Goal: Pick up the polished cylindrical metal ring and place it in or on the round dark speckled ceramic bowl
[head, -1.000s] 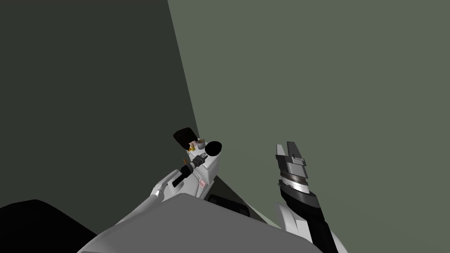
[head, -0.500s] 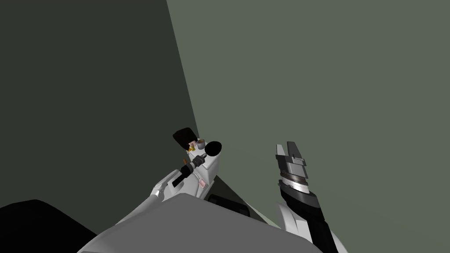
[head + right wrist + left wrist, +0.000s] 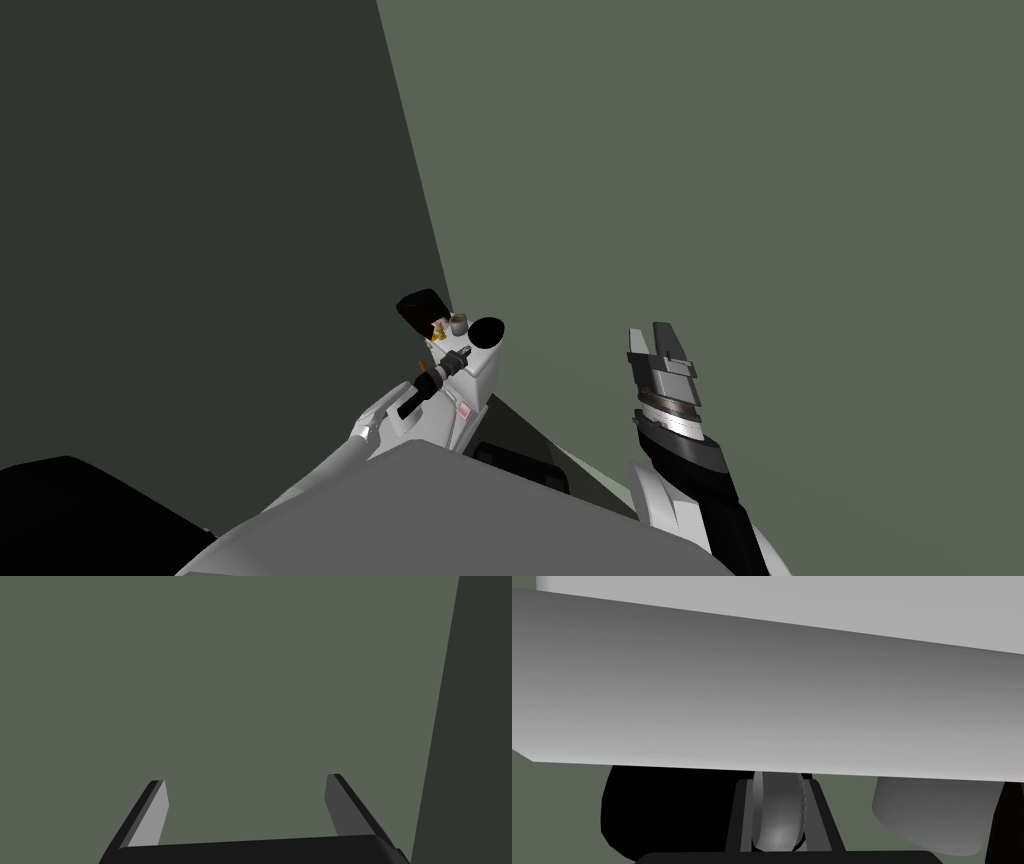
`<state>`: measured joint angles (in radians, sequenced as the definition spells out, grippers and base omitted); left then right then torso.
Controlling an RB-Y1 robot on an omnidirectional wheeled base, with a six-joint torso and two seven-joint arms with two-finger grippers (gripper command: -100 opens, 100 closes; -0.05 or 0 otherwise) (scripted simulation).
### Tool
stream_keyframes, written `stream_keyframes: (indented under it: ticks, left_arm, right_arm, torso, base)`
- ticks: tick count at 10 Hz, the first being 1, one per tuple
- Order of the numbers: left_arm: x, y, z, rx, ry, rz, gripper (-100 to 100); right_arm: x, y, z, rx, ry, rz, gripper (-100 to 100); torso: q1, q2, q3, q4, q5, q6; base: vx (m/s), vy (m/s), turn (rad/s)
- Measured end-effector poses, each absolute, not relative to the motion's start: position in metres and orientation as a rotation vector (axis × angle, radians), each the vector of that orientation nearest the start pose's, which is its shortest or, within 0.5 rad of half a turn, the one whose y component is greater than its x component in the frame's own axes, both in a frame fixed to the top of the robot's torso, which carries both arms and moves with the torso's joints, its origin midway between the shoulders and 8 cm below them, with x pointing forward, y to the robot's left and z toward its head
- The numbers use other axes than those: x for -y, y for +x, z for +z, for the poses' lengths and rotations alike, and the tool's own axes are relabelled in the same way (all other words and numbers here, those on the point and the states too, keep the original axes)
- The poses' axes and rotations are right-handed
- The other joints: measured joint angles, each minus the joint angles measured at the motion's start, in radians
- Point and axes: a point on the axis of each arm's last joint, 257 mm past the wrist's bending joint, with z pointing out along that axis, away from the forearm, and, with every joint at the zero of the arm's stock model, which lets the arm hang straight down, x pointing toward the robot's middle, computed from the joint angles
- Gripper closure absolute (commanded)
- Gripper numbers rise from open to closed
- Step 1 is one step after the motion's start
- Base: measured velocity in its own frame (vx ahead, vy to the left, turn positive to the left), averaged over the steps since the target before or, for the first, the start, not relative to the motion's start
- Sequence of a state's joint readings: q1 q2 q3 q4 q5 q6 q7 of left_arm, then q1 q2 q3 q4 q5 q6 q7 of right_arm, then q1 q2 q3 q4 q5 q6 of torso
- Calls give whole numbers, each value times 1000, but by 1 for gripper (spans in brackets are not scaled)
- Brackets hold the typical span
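Note:
In the left wrist view my left gripper (image 3: 778, 788) is shut on a grey metal ring (image 3: 777, 816) with a finely ridged edge, held upright between the two fingers. A black rounded shape (image 3: 662, 806), apparently the bowl, lies just beside the fingers. In the head view the left gripper (image 3: 463, 355) hovers at a small white stand (image 3: 478, 378) in the wall corner. It sits just short of the round black bowl (image 3: 487, 331). My right gripper (image 3: 660, 345) is raised off to the right, away from the stand. Its fingers (image 3: 155, 811) stand open and hold nothing.
On the stand, behind the bowl, are a second black object (image 3: 420, 310), a small pale cup-like piece (image 3: 458, 323) and a yellow item (image 3: 438, 337). A pale grey cylinder (image 3: 932, 816) stands on the gripper's other side. A broad flat grey surface (image 3: 762, 691) spans beyond the fingers. Green walls meet in a corner behind the stand.
The left hand has edged slightly farther toward the bowl with the ring still in it. The head camera has shifted a little. The right arm has not moved.

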<state>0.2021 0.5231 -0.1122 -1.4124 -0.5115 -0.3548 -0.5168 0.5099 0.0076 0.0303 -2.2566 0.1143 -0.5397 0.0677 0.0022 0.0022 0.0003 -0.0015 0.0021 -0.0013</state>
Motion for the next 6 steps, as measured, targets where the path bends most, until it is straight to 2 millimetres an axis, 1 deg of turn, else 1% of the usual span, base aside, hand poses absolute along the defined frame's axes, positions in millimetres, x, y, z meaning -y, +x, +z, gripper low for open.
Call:
stream_keyframes:
  ticks: [6]
  left_arm:
    - [-344,422,-339,-1840,225,-236,100]
  right_arm:
    - [256,345,17,-686,560,1199,0]
  torso:
    - [4,1,0,0,1,-1]
  base:
    - [-60,40,-1]
